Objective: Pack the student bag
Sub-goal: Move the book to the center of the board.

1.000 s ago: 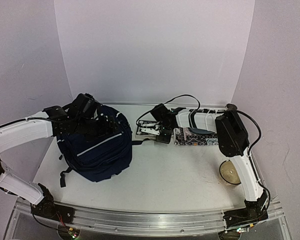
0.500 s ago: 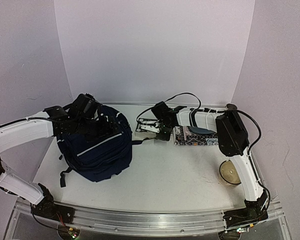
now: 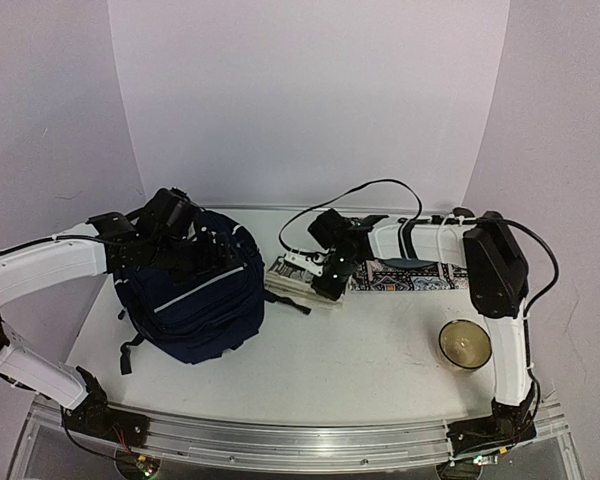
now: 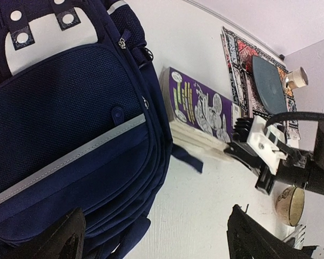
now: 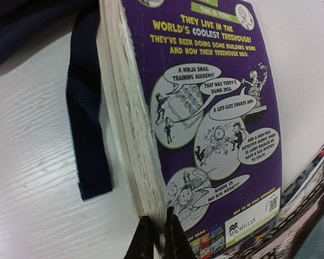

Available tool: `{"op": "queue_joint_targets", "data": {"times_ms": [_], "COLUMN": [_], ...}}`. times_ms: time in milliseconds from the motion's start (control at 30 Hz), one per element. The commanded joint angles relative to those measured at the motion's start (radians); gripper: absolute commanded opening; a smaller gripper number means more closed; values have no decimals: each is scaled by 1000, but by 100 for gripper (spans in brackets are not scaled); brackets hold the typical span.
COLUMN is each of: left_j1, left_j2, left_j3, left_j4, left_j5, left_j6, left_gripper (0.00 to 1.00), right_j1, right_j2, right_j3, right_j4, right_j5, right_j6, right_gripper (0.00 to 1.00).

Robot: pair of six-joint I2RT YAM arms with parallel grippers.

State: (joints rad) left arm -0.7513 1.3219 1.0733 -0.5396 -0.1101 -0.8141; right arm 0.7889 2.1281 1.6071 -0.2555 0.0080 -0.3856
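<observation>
Top view first: the student bag [image 3: 192, 292] lies on the left side of the table [image 3: 370, 355], front pocket up. The purple paperback [image 3: 292, 281] sits just beside its right edge. The right end effector [image 3: 320, 286] is clamped on the book's near corner. The patterned mat [image 3: 408, 276] and a bowl [image 3: 465, 344] are off to the right, out of the way.

Left wrist view: the left end effector [image 4: 156, 243] hangs over the bag with its fingers spread wide, gripping nothing. I can't spot an open zipper from here, so I reckon the mouth needs finding and holding apart before anything goes in.

Right wrist view: the fingers are pinched shut on just a sliver of the cover and pages at the bottom edge. That's a skinny bite, so imo lift slowly and keep the book flat-ish, or it'll swing or slip. Also watch the dark strap [image 5: 89, 135] lying right along the page edge. It could snag on the way across.
</observation>
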Motion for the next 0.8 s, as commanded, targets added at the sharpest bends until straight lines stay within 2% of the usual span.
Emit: {"op": "queue_joint_targets", "data": {"times_ms": [0, 233, 333, 433, 467, 533, 567, 767], "left_j1": [6, 6, 6, 4, 4, 0, -6, -65], "left_j2": [-30, -6, 3, 21, 27, 42, 49, 79], "left_j3": [-22, -47, -56, -67, -70, -78, -80, -93], "left_j4": [15, 60, 73, 89, 93, 105, 109, 130], "left_j5": [-14, 47, 71, 115, 146, 183, 195, 212], "left_j6": [-27, -41, -46, -48, -48, -51, -53, -94], "left_gripper": [92, 92, 91, 91, 91, 90, 90, 89], "right_j1": [61, 166, 213, 237, 238, 235, 228, 129], "right_j2": [-142, -265, -304, -321, -325, -331, -332, -343], "right_j3": [-113, -265, -307, -311, -305, -279, -261, -245], "right_j4": [-102, -178, -184, -189, -188, -194, -200, -206], "right_j5": [-121, -168, -227, -318, -336, -330, -322, -344], "right_j6": [281, 659, 761, 791, 790, 775, 762, 696], "right_gripper": [0, 0, 0, 2, 9, 31, 38, 61]}}
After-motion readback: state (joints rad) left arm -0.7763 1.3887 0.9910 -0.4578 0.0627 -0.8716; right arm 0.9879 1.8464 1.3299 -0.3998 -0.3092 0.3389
